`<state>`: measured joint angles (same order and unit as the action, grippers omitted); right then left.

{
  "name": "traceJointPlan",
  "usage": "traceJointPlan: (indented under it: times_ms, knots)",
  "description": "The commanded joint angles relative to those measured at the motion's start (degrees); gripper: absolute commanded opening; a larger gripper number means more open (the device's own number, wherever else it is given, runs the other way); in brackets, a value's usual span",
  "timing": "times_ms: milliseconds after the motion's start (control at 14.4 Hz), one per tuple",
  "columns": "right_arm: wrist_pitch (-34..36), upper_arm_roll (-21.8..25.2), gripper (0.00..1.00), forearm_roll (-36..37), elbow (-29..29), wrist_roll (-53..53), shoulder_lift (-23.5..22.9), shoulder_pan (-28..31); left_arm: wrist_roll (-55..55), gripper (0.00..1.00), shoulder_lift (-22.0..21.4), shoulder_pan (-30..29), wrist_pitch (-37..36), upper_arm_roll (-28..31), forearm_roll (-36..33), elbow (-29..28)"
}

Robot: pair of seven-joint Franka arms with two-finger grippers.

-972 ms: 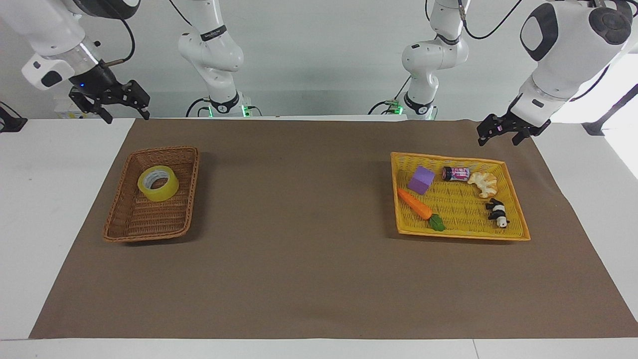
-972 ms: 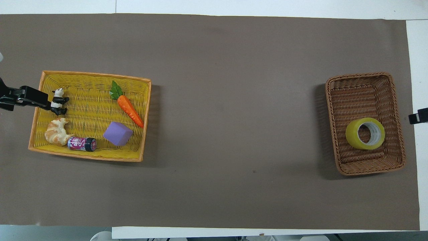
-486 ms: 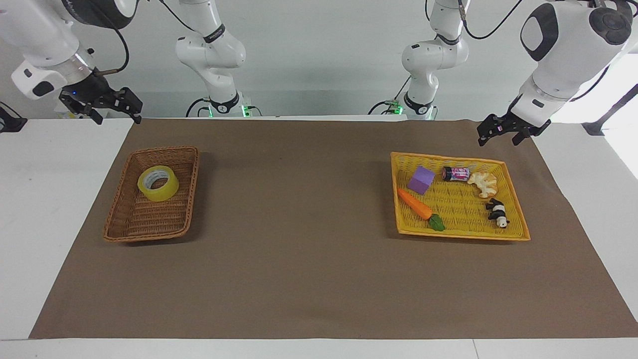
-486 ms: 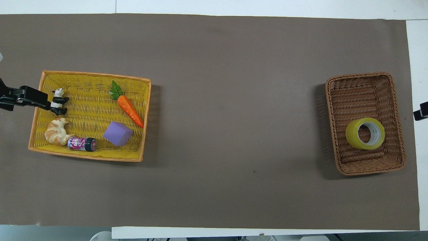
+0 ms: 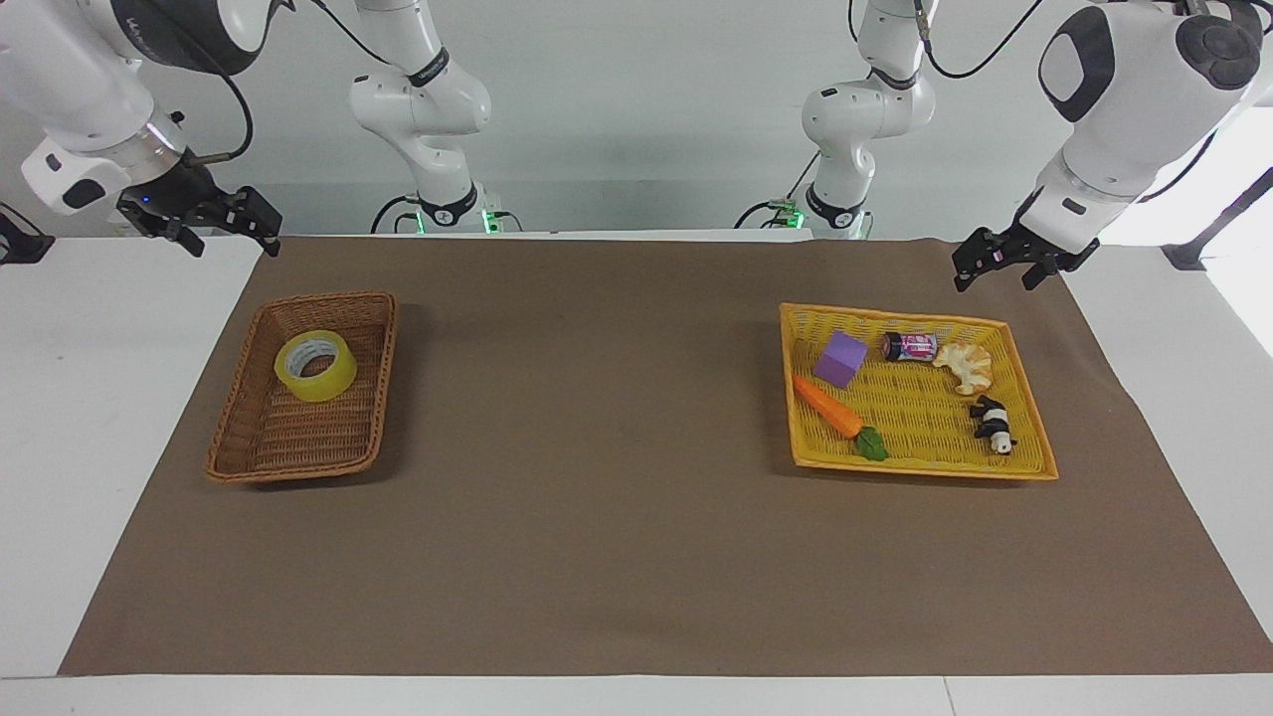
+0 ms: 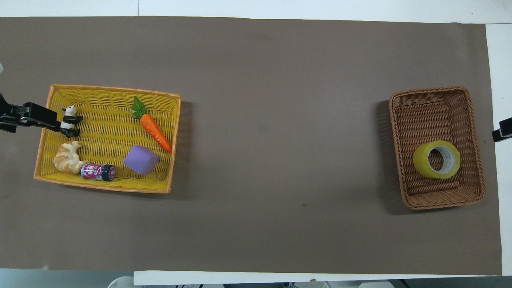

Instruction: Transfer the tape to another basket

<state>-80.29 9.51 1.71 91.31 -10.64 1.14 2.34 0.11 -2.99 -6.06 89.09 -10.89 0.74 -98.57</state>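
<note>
The tape [image 5: 315, 366] [image 6: 436, 159], a yellow roll with a white core, lies flat in the brown wicker basket [image 5: 298, 438] [image 6: 432, 116] at the right arm's end of the table, in the half of the basket nearer the robots. My right gripper [image 5: 199, 221] [image 6: 502, 134] hangs open in the air over the mat's corner beside that basket, holding nothing. Over the mat's edge by the yellow tray, my left gripper [image 5: 1000, 267] [image 6: 40, 118] also hangs open and holds nothing.
The yellow woven tray [image 5: 925, 418] [image 6: 104, 120] at the left arm's end holds a purple block [image 5: 841, 359], a carrot [image 5: 830, 409], a croissant [image 5: 965, 366], a small can [image 5: 910, 346] and a panda figure [image 5: 993, 424]. A brown mat covers the table.
My right gripper has drawn back a little toward the table's edge at its end. The left arm, the tape and both baskets have not moved.
</note>
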Motion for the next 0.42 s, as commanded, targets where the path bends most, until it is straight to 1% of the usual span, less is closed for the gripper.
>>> traceJointPlan:
  times_ms: [0, 347]
  knots:
    - [0.8, 0.3, 1.00, 1.0, -1.1, 0.9, -0.4, -0.8, -0.2, 0.99, 0.0, -0.1, -0.9, 0.0, -1.1, 0.3]
    - [0.7, 0.3, 1.00, 1.1, -1.1, 1.0, -0.1, -1.0, -0.2, 0.99, 0.1, -0.1, -0.9, 0.0, -1.1, 0.3]
